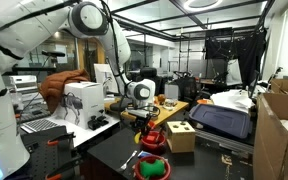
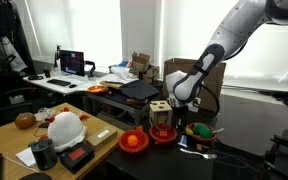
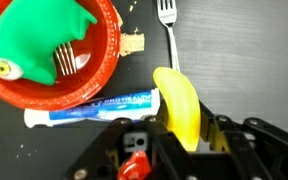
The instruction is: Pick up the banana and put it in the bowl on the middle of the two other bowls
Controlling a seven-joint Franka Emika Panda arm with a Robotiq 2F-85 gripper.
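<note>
1. A dark bench [image 3: 254, 60] carries everything; cluttered desks are seen behind it in both exterior views.
2. A white arm [image 2: 234, 40] is bent down over the bench, and its gripper [image 2: 184, 130] is hung above a row of three bowls.
3. In an exterior view the row is made up of an orange-red bowl [image 2: 134, 141], a red bowl [image 2: 164, 134] in the middle and a green-filled bowl [image 2: 198, 130]. The gripper is placed beside the red bowl, between it and the green-filled bowl.
4. A tan box [image 1: 181, 136] is set near the bowls.
5. In the wrist view the green-filled bowl is shown at upper left, with a soft green thing [image 3: 34, 35] and metal tines inside it.
6. A white-and-blue tube [image 3: 89, 106] is laid just beside that bowl.
7. The banana [image 3: 179, 105] is clamped at its lower half between the gripper's closed jaws. It is held outside every bowl, over the tube's end.
8. A fork [image 3: 167, 20] is laid on the bench near the banana's tip.
</note>
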